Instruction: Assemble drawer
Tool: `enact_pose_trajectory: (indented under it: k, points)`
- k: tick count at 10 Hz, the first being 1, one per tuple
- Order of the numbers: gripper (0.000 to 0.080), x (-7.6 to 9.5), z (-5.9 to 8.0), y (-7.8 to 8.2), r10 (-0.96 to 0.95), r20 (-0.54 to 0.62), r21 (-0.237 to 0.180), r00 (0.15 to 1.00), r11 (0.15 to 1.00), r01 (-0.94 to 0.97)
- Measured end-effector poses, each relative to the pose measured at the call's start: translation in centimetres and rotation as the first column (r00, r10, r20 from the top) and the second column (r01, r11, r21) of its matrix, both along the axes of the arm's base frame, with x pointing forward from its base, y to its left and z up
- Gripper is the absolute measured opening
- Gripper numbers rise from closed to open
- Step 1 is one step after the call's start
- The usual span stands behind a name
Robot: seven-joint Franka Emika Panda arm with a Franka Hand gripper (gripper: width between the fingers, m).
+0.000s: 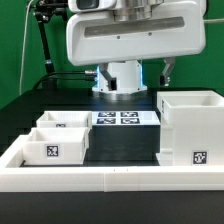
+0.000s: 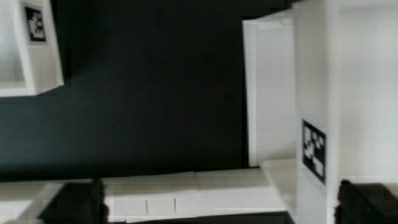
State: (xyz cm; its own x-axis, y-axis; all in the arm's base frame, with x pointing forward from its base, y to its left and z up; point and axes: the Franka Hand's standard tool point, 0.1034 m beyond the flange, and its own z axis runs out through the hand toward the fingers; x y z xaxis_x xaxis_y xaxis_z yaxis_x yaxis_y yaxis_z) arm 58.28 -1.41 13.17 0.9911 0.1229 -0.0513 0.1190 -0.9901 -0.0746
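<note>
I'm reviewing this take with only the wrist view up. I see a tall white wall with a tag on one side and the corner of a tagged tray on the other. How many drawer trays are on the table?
Observer: Two. The front tray and the rear tray sit one behind the other at the exterior view's left.
Operator: And what is that tall wall?
Observer: It's a side of the box-shaped drawer shell, which stands at the exterior view's right. Its top face looks open.
Operator: Is anything lying between the shell and the trays?
Observer: Yes, the marker board lies flat between them, set back toward the arm.
</note>
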Motion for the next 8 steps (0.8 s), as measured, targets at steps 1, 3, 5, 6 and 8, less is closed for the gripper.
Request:
enact_pose_trajectory:
  k: [1, 3, 5, 6, 8]
  points:
    - [0.0649, -0.5, -0.6, -1.2, 0.058, 0.026, -0.006, 0.998, 0.998, -0.058]
    - [0.0649, -2.0, -2.3, -3.9, 0.014, 0.038, 0.005, 0.999, 1.0, -0.014]
    - [0.0649, -2.3, -3.5, -4.7, -0.03, 0.035, 0.019, 0.999, 0.999, 0.03]
    - [0.0649, -2.2, -3.4, -4.6, -0.027, 0.036, 0.018, 0.999, 0.999, 0.026]
    - [0.0649, -2.3, -3.5, -4.6, -0.027, 0.035, 0.018, 0.999, 0.999, 0.027]
